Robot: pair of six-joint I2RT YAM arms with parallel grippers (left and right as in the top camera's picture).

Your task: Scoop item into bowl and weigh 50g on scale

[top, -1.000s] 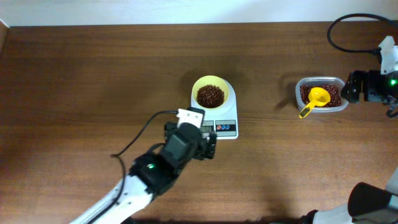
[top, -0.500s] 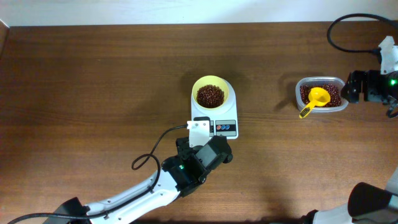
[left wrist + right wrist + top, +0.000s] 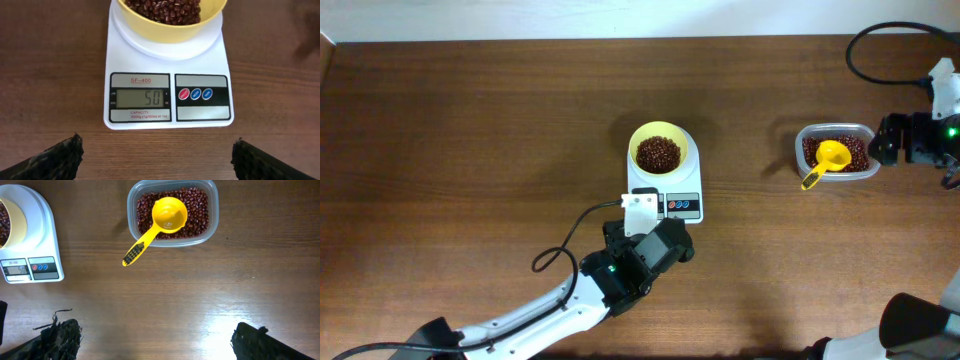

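The pale-yellow bowl (image 3: 659, 129) stands on the white scale (image 3: 686, 186) at mid-table, with a heap of dark red-brown beans (image 3: 658, 153) in it. In the left wrist view the bowl (image 3: 170, 30) and its beans (image 3: 165, 7) sit at the top, and the scale's display (image 3: 140, 98) reads 50. My left gripper (image 3: 655, 240) hovers just in front of the scale, open (image 3: 157, 152) with bare wood between its fingers. At the far right my right gripper (image 3: 885, 140) stands open (image 3: 155, 335) and holds nothing.
A clear plastic tub (image 3: 863, 168) of beans sits right of the scale, a bright yellow scoop (image 3: 830, 158) resting in it with its handle over the near-left rim (image 3: 137, 250). A black cable (image 3: 865, 50) loops at the back right corner.
Since one second ago my left arm swung round, carrying the gripper from the scale's left front corner to straight in front of it. Over the last half second only my left arm moved.
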